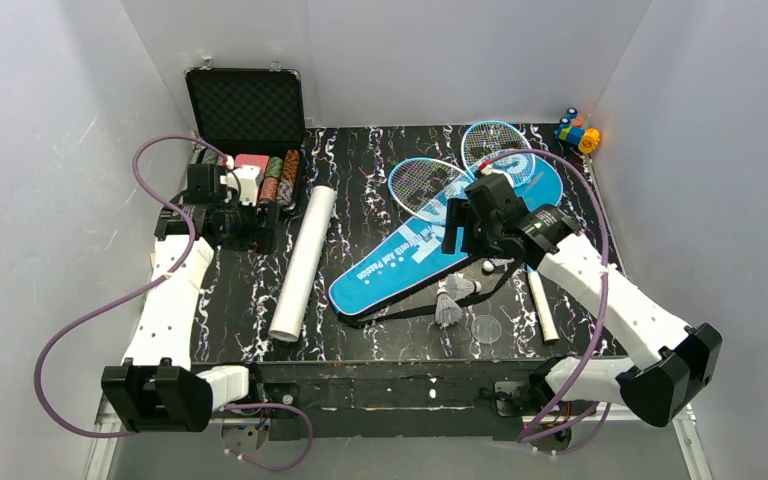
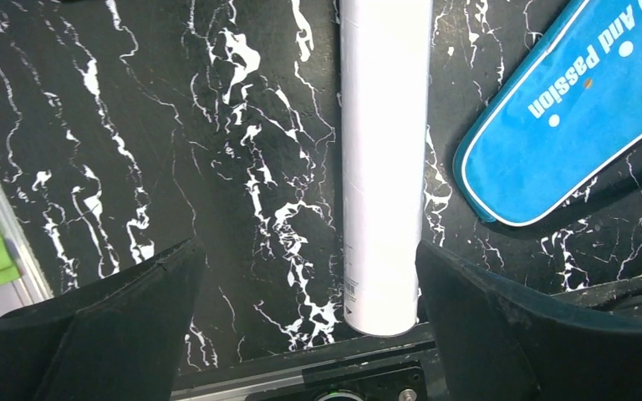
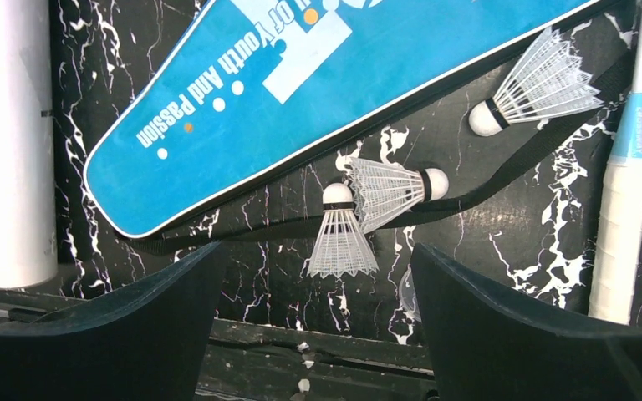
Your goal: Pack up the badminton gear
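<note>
I have both pincers hanging above the desk [image 2: 117, 150] with nothing in them. The left pincer [image 2: 308, 251] stands wide apart, and the tube [image 2: 384, 150] shows between its fingers, towards the right one. The right pincer [image 3: 316, 248] is spread just as wide, with two shuttlecocks [image 3: 341, 238] lying crossed between its tips and a third at the upper right of the frame. The bag [image 3: 301, 83] lies slantwise across the middle of the desk, its strap [image 3: 510, 171] running past the shuttlecocks and touching at least one. The rackets [image 1: 422, 183] lie at its wide end, upper right in the top view, partly hidden. One handle [image 3: 623, 217] runs down the right edge of the right wrist view. Nothing is packed yet, I judge

My guess is the shuttlecocks go first. I'd take one by its rounded cork, not the skirt, because the plastic mesh looks thin and springy and would crush. The two touch, so I'd come down on the lower one alone and stay clear of the strap, a flat woven band that could get pinched. The tube is smooth, hard and round, so it may roll, and I'd steady it with the left. I cannot tell if its near end is open. The bag looks soft, flat and glossy
</note>
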You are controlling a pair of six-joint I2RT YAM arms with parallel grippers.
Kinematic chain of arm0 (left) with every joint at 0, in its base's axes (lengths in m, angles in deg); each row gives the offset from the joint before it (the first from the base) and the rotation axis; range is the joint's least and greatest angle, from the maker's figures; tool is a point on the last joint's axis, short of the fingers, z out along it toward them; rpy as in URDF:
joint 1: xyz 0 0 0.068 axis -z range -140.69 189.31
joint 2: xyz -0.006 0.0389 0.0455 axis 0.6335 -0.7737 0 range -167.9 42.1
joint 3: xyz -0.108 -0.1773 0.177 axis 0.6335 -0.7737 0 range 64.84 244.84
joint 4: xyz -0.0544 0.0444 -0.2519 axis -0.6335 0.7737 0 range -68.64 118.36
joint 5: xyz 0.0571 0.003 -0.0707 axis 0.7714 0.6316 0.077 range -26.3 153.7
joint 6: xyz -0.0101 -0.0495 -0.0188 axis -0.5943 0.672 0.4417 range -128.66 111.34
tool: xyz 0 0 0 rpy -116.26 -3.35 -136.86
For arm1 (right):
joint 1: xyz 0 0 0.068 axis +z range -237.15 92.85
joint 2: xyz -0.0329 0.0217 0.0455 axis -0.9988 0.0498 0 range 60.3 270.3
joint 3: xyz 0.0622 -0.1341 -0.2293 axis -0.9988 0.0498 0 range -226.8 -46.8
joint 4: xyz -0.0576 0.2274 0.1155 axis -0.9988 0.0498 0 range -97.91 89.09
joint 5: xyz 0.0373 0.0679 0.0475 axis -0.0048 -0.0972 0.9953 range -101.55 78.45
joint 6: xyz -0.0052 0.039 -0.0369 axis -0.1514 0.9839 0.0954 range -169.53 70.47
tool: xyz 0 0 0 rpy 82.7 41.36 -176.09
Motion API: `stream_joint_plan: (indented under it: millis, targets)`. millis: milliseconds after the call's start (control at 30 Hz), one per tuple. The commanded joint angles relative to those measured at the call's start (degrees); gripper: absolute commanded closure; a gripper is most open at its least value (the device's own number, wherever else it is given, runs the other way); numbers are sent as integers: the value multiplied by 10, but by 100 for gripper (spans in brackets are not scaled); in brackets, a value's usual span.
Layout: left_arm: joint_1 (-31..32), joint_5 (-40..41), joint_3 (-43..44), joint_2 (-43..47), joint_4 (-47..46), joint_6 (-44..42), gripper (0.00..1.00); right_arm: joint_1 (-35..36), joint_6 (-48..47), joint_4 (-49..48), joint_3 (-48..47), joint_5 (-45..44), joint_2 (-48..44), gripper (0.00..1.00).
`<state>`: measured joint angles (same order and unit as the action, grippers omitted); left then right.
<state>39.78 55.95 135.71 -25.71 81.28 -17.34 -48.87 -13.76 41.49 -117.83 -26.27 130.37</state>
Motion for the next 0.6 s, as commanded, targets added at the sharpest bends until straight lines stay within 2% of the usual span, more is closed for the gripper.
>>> stream_joint_plan:
  millis: [0,233,567]
  targets:
    - [-4,-44,-8,-3,-13,-1,2,13,-1,-17,-5,5,9,10]
    - [8,-80,-23,-53,-47,2,2,15,3,-29,29,19,-18,9]
    - [106,-47,-8,-174,-111,18,1,15,12,-18,80,21,-96,9]
